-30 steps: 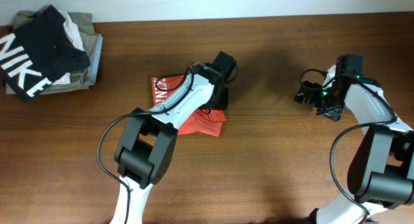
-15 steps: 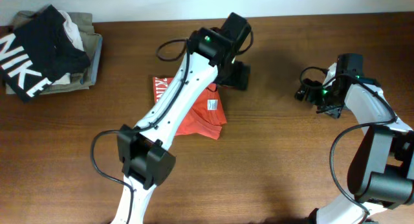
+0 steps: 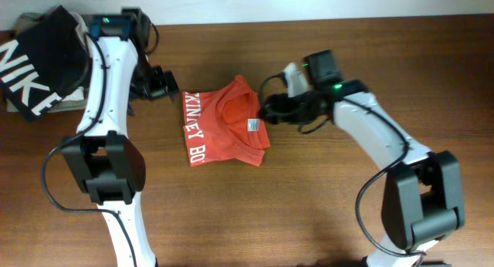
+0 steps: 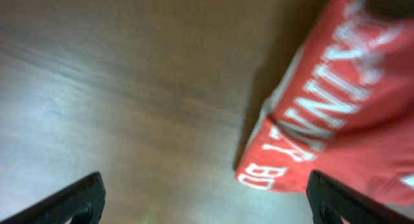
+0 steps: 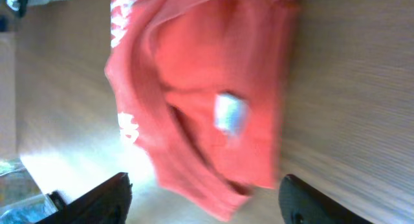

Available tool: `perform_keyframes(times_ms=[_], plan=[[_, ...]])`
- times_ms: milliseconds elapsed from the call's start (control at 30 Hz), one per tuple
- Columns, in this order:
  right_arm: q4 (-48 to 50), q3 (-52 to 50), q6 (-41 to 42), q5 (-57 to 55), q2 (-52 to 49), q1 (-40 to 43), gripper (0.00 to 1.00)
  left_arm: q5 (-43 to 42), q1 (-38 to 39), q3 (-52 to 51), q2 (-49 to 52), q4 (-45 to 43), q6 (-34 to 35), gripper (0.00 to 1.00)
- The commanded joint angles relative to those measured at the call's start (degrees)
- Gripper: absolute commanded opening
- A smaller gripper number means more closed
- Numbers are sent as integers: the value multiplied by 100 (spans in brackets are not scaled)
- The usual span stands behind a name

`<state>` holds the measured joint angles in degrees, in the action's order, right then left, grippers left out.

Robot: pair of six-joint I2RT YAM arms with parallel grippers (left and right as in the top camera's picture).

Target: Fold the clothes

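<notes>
Lying bunched on table (image 3: pixel 324 213), red T-shirt (image 3: pixel 225 130); left hand (image 4: pixel 208 199) spread; right hand (image 5: pixel 206 197) spread.

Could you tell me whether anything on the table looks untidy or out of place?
The red-orange T-shirt is folded but lopsided: its edges do not line up and one corner bunches. The black NIKE garment at the table's far corner lies rumpled, not folded.

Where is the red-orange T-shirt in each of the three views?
Overhead: the T-shirt lies near the picture's centre.
Left wrist: it fills the right side.
Right wrist: it fills the middle, from the top down.
Shared landmark: its white lettering, seen in all three.
</notes>
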<state>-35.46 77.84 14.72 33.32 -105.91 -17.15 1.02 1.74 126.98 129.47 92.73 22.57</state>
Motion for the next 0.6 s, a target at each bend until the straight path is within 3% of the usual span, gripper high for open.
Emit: perform_keyframes(times_ms=[0,133,300,467,533,567], plan=[[129,85,271,-483,-155,-249,65,-219,22,-1204,20,-623,48,99],[472,85,203,-223,-691,-315,57,-468,22,-2236,17,-1412,-37,99],[1005,85,234,203,-1375,-396,57,-468,24,-2297,20,-1692,-35,99],[1150,85,232,155,-1416,-396,56,-466,24,-2297,17,-1731,-37,99],[1128,87,302,28,-1416,-393,44,-466,24,-2297,20,-1729,-37,99],[1106,90,511,-87,-1412,-354,22,-466,24,-2297,20,-1731,-35,99]])
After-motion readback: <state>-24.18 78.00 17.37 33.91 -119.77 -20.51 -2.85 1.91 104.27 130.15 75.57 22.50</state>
